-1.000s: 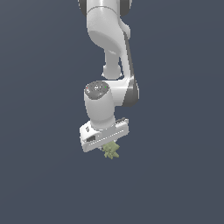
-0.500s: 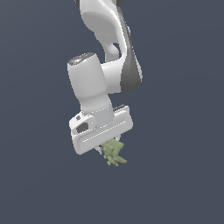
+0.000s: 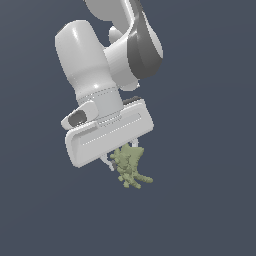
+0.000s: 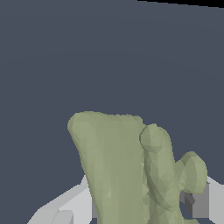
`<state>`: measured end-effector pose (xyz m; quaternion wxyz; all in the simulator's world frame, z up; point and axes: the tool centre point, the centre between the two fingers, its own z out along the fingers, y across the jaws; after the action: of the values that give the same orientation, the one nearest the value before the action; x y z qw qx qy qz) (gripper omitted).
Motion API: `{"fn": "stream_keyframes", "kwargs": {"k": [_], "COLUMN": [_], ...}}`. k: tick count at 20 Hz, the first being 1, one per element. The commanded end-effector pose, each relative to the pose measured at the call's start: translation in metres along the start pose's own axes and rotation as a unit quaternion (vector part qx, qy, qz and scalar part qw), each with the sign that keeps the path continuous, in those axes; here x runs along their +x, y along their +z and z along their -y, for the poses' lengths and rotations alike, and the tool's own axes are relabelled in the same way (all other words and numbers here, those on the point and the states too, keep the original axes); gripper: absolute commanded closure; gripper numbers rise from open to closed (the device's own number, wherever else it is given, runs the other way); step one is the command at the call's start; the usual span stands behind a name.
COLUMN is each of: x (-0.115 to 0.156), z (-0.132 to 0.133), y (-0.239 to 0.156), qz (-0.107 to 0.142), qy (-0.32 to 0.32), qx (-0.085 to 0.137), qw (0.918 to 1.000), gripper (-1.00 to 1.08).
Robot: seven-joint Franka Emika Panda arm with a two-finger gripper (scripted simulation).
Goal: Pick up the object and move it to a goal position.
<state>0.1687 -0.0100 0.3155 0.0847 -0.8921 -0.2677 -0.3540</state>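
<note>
The object (image 3: 131,167) is seen hanging below the gripper (image 3: 122,159) just below the centre of the exterior view. Its long axis runs from its upper end, tucked under the white hand, down toward the lower right of the frame, where several finger-like prongs are splayed outward. No brand, label or writing can be read on the object or on the arm (image 3: 107,47).

The object is gripped at its upper part between the two fingers, of which only thin pale slivers (image 3: 106,162) are visible beside it; the jaws are wide apart, with the object filling the gap. It is carried clear of any surface against the plain dark background.

In the wrist view the object (image 4: 127,168) fills the lower middle of the frame, a broad lobe beside rounded prongs, with pale gripper parts (image 4: 65,208) behind it.
</note>
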Motion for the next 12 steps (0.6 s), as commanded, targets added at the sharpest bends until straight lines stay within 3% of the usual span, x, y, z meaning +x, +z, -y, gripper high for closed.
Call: {"fn": "stream_keyframes", "kwargs": {"k": [1,12], "x": [0.014,0.059], "z": [-0.002,-0.009], "y": [-0.015,-0.078], "qz": [-0.028,-0.133], "qy": [-0.007,-0.033], "qx": [0.001,0.009], "qw": [0.9996,0.9905], "gripper": [1.08,1.08]}}
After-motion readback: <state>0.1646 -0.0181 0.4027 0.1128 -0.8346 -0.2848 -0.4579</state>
